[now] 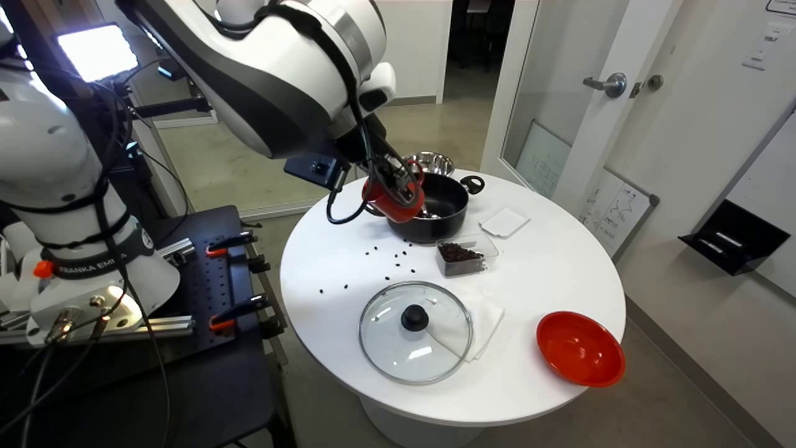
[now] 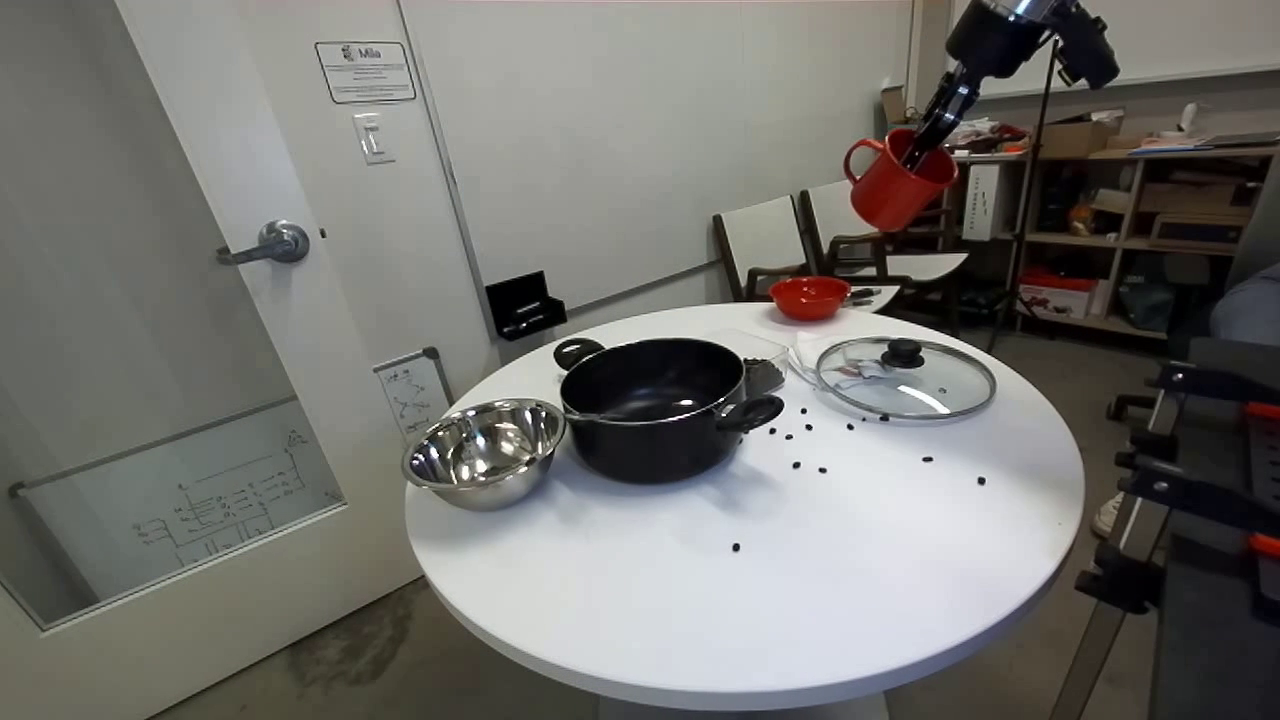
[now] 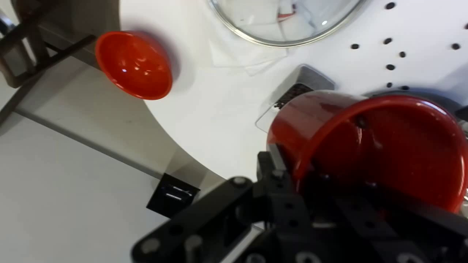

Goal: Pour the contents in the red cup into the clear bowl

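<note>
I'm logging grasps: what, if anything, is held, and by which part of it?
The red cup, pinched by its wall at the rim: the end effector has one finger inside, one outside.

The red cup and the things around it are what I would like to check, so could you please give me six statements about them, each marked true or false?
1. The gripper holds the red cup by its wall. True.
2. The red cup is upright. False: it is held tilted, clear of the table.
3. The clear container has dark bits in it. True.
4. All the dark bits are in the clear container. False: some lie scattered on the table.
5. The pot stands next to the steel bowl. True.
6. The pot is covered. False: it is open, and the lid lies apart from it.
</note>
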Motion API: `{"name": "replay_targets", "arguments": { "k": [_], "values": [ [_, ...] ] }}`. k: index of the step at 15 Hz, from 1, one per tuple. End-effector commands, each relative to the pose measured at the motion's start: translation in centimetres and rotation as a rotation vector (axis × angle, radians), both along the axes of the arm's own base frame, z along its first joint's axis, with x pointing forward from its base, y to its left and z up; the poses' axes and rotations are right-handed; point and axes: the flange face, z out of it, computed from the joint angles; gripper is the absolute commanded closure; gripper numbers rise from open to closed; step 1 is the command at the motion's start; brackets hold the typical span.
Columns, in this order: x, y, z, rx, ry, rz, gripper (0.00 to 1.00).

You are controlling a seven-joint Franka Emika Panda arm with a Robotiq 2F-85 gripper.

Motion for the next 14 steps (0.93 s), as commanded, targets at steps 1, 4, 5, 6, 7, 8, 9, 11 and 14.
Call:
{"name": "replay_targets", "arguments": {
  "k": [1,4,5,6,7,8,9,11,14],
  "values": [
    [0.0,0.9,-0.4,0.011,0.006,0.008,0.91],
    [-0.1,1.2,-0.5,0.017,0.008,0.010,0.91],
    [-0.1,1.0,-0.4,0.017,0.006,0.007,0.91],
    [-1.1,2.1,-1.9,0.061,0.040,-0.024,0.98],
    [-2.4,3.4,-4.1,0.095,0.105,-0.058,0.98],
    [-2.8,3.7,-4.9,0.103,0.132,-0.081,0.98],
    [-3.0,3.7,-6.3,0.091,0.175,-0.114,0.98],
    [-4.0,4.4,-8.9,0.088,0.244,-0.179,0.98],
    [-6.5,6.0,-12.2,0.095,0.361,-0.241,0.98]
  ]
}}
